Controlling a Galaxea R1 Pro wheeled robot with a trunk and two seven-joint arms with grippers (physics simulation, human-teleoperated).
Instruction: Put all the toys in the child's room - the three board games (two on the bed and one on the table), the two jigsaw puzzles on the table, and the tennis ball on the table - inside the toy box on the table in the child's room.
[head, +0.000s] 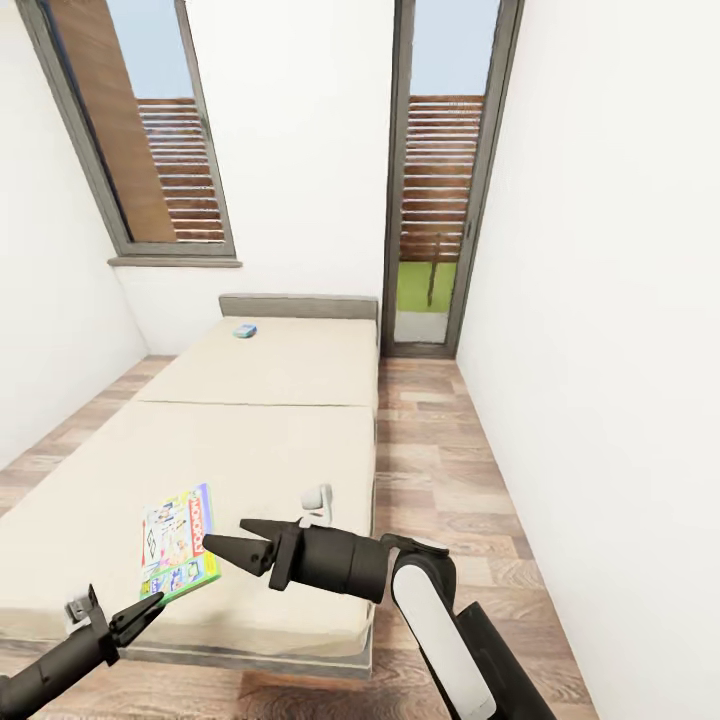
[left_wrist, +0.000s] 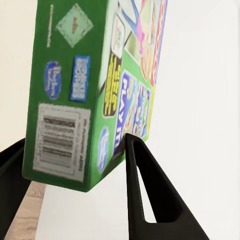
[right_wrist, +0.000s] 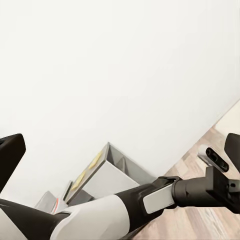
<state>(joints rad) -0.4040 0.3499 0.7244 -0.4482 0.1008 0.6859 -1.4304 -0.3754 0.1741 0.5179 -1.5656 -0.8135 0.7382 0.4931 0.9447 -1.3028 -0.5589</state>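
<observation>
wood-plank floor, white walls, slatted window, glass door w/ grass outside

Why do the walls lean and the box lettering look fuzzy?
Head view: wide lens splays the window and door outward. Left wrist view: the board game sits so close that its print blurs. Right wrist view: flat, shadowless white wall.

small blue box: lettering too small | left arm: cut by frame edge
</observation>
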